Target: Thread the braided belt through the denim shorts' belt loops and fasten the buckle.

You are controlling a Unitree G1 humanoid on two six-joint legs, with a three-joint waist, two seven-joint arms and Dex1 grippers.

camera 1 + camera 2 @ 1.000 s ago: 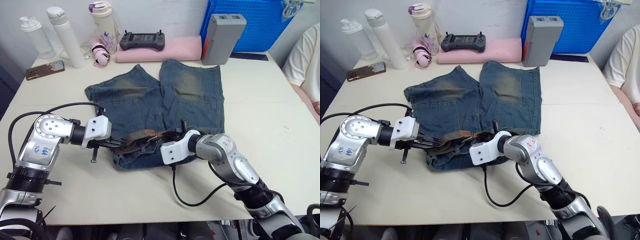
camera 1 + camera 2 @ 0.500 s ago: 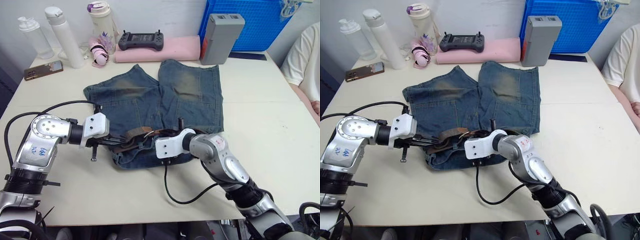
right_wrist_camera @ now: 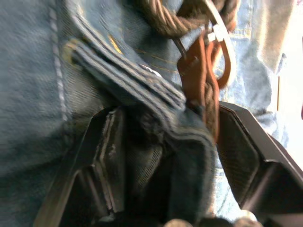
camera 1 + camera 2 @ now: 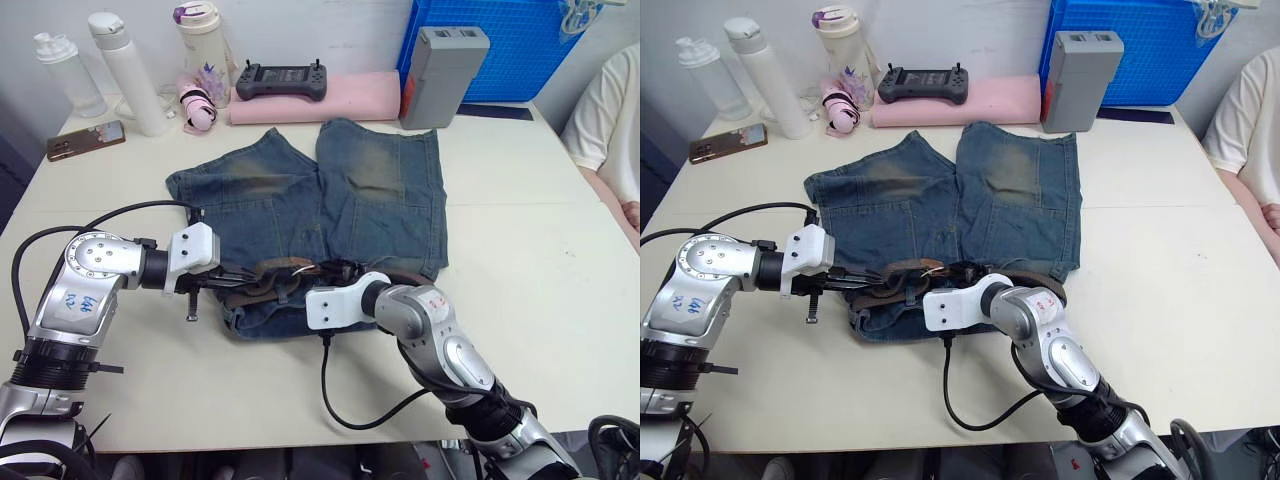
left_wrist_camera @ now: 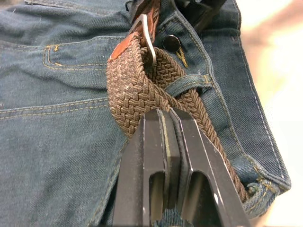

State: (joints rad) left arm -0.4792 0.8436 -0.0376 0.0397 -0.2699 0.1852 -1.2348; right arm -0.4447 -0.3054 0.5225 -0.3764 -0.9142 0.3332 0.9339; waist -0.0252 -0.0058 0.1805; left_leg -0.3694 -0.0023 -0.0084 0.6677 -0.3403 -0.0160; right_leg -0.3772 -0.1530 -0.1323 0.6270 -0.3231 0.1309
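Observation:
The denim shorts (image 4: 300,190) lie flat on the table, waistband toward me. The braided belt (image 4: 280,272) is bunched along the left half of the waistband. My left gripper (image 4: 240,283) is shut on a fold of the belt (image 5: 137,85), just short of the silver buckle (image 5: 147,33) and beside a belt loop (image 5: 187,85). My right gripper (image 4: 342,272) sits at the waistband's middle. Its fingers (image 3: 94,156) stand wide apart with a fold of the waistband (image 3: 156,109) and the belt's brown leather end (image 3: 201,75) between them.
Along the table's far edge stand bottles (image 4: 130,70), a phone (image 4: 75,140), a controller (image 4: 283,80) on pink foam (image 4: 340,98), a grey box (image 4: 443,62) and a blue crate (image 4: 500,45). A person's sleeve (image 4: 610,110) shows at the right edge.
My right gripper's fingers have spread apart, but they have hardly moved along the waistband. The left gripper has kept its hold in the same place.

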